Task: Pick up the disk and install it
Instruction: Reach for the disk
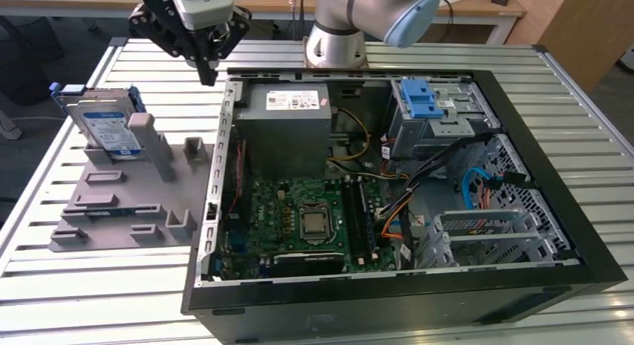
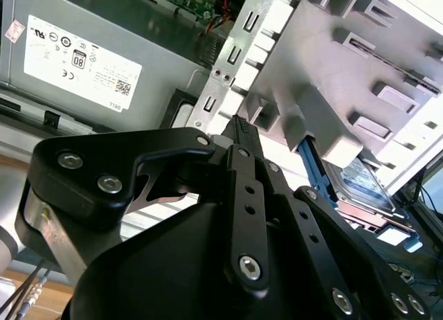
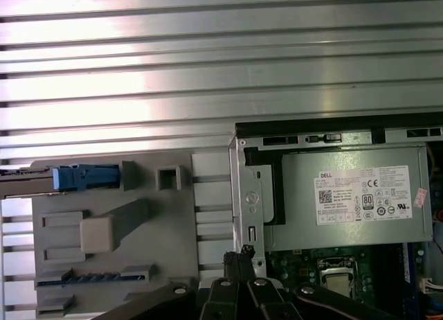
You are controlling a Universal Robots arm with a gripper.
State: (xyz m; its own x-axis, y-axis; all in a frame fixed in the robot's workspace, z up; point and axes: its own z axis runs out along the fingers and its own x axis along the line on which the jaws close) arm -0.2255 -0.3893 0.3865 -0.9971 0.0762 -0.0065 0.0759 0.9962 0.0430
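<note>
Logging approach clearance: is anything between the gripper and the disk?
Nothing visible does. The gripper hangs beside the case; the disk stands upright in the grey fixture, top exposed. A fixture post stands at its case-facing side.

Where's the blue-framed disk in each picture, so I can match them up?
Exterior view: the disk stands upright in the grey holder, on the exterior view's left.
Second wrist view: the disk is at the holder's far end.
First wrist view: the disk is edge-on in the holder's slot.
Shared landmark: grey box with white sticker.
</note>
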